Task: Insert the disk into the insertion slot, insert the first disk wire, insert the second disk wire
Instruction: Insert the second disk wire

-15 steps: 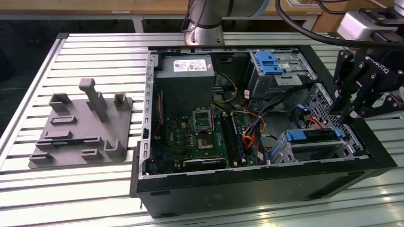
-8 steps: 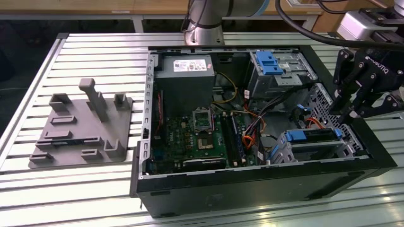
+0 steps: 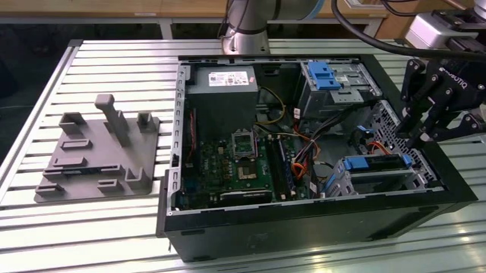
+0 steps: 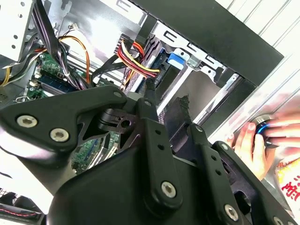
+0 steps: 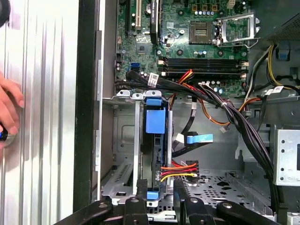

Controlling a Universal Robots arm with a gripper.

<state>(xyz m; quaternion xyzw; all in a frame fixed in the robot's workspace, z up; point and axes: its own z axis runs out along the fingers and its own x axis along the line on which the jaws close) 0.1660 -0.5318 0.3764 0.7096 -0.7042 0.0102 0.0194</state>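
Observation:
The disk [image 5: 154,154] sits in its blue carrier inside the insertion slot [image 5: 123,140], a small grey perforated cage at the case's front corner; the carrier's blue handle [image 3: 376,162] shows in the exterior view. A red, yellow and black wire bundle [image 5: 180,169] ends in a connector at the disk's edge, seen also as the bundle [image 4: 138,63] in the second wrist view. A blue-ended cable [image 5: 199,138] lies loose beside the cage. My gripper [image 5: 160,197] hovers over the disk's end, open, its fingers [image 4: 149,110] apart and close to the connector.
The open computer case [image 3: 304,227] holds a motherboard [image 3: 243,165], a power supply [image 3: 224,79] and a larger cage with a blue latch [image 3: 328,77]. A person's hand [image 5: 7,112] rests outside the case wall. A grey fixture plate [image 3: 99,153] lies at the exterior view's left.

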